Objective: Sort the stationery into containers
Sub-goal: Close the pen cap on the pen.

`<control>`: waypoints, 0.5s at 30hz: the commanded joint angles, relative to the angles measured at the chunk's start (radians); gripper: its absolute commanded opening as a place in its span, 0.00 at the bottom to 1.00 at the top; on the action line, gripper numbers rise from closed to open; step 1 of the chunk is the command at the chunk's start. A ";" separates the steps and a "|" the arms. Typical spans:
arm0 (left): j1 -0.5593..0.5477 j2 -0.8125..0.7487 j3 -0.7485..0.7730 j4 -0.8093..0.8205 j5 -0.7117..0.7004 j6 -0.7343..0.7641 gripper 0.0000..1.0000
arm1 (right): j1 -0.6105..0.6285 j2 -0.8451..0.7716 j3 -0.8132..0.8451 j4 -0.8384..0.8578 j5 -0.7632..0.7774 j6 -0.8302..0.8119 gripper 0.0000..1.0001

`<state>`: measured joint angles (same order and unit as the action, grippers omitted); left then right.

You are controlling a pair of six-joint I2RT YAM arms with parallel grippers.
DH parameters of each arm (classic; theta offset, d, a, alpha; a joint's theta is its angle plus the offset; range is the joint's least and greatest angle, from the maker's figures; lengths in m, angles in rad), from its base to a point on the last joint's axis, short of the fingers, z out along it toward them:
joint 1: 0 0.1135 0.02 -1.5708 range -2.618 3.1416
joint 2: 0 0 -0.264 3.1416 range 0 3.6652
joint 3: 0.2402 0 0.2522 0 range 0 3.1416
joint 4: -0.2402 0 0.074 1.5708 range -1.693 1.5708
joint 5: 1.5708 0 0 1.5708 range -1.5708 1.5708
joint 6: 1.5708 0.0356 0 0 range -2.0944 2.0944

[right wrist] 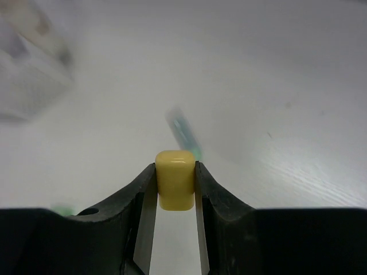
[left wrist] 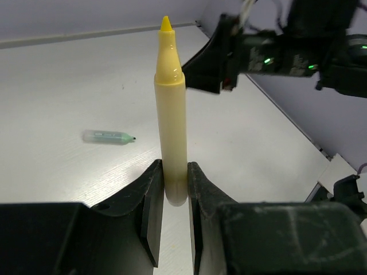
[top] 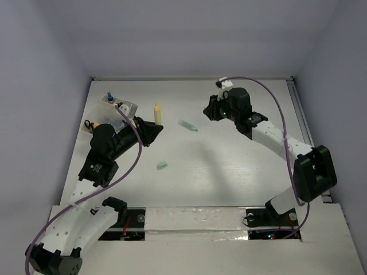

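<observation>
My left gripper (top: 150,130) (left wrist: 175,167) is shut on the lower end of a pale yellow marker (top: 156,113) (left wrist: 170,114), whose pointed yellow tip faces away from it. My right gripper (top: 211,109) (right wrist: 175,170) is shut on a short yellow rounded piece (right wrist: 175,179); I cannot tell whether it is an eraser or a cap. It hovers just right of the marker's tip and also shows in the left wrist view (left wrist: 213,63). A green marker (top: 187,125) (left wrist: 108,136) lies on the table between the grippers. A green marker cap lies nearer the bases.
An off-white translucent container (top: 131,107) stands at the far left, holding a blue-capped pen (top: 109,96) and small clear jars. It is a blur in the right wrist view (right wrist: 28,86). Black scissor handles (top: 88,124) lie left of the left arm.
</observation>
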<state>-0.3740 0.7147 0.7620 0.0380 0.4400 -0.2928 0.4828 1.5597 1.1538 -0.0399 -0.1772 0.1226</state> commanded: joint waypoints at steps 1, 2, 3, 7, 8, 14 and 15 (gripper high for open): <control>-0.006 0.026 0.039 0.022 -0.029 0.012 0.00 | 0.017 -0.056 -0.057 0.464 -0.065 0.333 0.00; -0.006 0.031 0.036 0.020 -0.046 0.017 0.00 | 0.029 -0.062 -0.057 0.509 -0.053 0.365 0.00; -0.006 0.043 0.036 0.016 -0.053 0.018 0.00 | 0.042 -0.070 -0.058 0.596 -0.041 0.414 0.00; -0.006 0.078 0.037 0.004 -0.078 0.026 0.00 | 0.097 -0.055 -0.022 0.743 0.005 0.506 0.00; -0.006 0.086 0.037 0.002 -0.087 0.026 0.00 | 0.115 -0.046 -0.007 0.755 0.008 0.515 0.00; -0.006 0.134 0.042 -0.007 -0.099 0.034 0.00 | 0.203 0.028 0.127 0.782 0.027 0.514 0.00; -0.006 0.144 0.043 -0.009 -0.101 0.035 0.00 | 0.224 0.034 0.139 0.779 0.028 0.502 0.00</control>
<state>-0.3740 0.8497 0.7620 0.0067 0.3534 -0.2741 0.6640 1.5749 1.2285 0.6235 -0.1757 0.6052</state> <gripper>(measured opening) 0.152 0.346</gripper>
